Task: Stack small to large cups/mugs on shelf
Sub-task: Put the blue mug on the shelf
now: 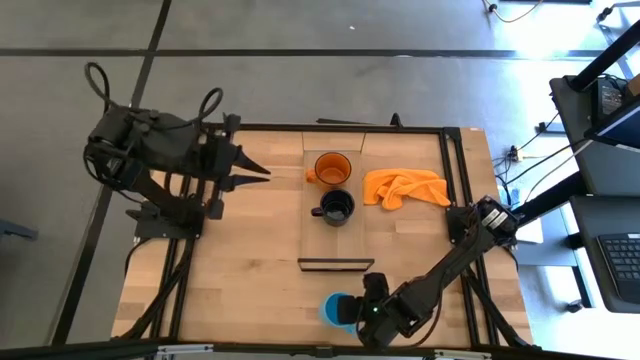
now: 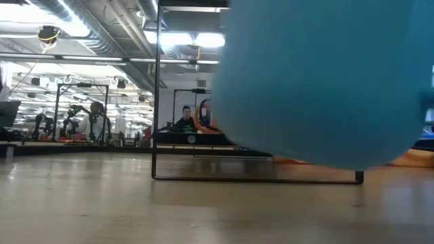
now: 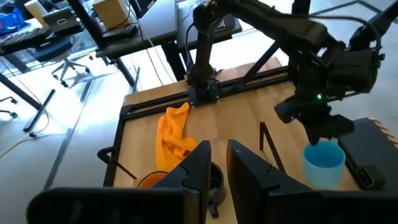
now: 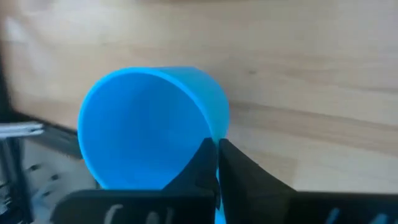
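My right claw (image 4: 216, 163) pinches the blue mug's (image 4: 152, 124) rim at the bench's (image 1: 250, 270) six o'clock edge; left claw (image 1: 262, 171) slightly spread at ten o'clock.

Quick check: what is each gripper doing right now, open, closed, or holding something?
Left gripper: holds nothing, fingers slightly apart, over the table's left side.
Right gripper: shut on the blue mug, pinching its rim, near the table's front edge.
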Controlling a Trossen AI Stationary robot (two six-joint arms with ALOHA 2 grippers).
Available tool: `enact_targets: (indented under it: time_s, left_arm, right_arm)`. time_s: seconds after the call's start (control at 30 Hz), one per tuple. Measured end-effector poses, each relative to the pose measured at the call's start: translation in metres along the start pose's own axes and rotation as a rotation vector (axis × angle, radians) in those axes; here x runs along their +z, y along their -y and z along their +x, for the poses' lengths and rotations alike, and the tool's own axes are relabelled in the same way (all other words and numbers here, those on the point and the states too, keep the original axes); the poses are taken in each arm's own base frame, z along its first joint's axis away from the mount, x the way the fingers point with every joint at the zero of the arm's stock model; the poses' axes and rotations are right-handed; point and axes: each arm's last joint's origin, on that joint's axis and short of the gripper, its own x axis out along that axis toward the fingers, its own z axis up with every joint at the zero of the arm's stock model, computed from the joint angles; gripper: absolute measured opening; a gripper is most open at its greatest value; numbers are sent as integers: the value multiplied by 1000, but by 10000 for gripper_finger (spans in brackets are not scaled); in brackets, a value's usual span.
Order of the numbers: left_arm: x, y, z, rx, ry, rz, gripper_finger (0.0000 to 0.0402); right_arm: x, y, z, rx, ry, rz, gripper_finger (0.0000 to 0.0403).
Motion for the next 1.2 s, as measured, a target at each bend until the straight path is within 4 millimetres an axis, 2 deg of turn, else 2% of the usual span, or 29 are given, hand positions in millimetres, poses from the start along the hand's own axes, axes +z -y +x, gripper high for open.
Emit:
enact_targets:
  time_s: [0.3,0.5,0.87,0.97,1.2]
  left_arm:
    - [-3,6,-11,28,-3,10,47]
    - [-4,3,-18,62,8,-7,47]
    - [-4,2,-17,102,2,-14,47]
    - [-4,2,-16,106,2,-26,47]
    - [-4,2,-16,107,1,-30,47]
  right_arm:
    - [6,15,-9,-262,-28,-38,4]
    - [8,28,-16,-370,11,-73,4]
    - [16,44,-29,-539,106,-126,5]
    - [16,44,-29,-526,101,-124,8]
    - [3,31,-20,-361,-14,-83,15]
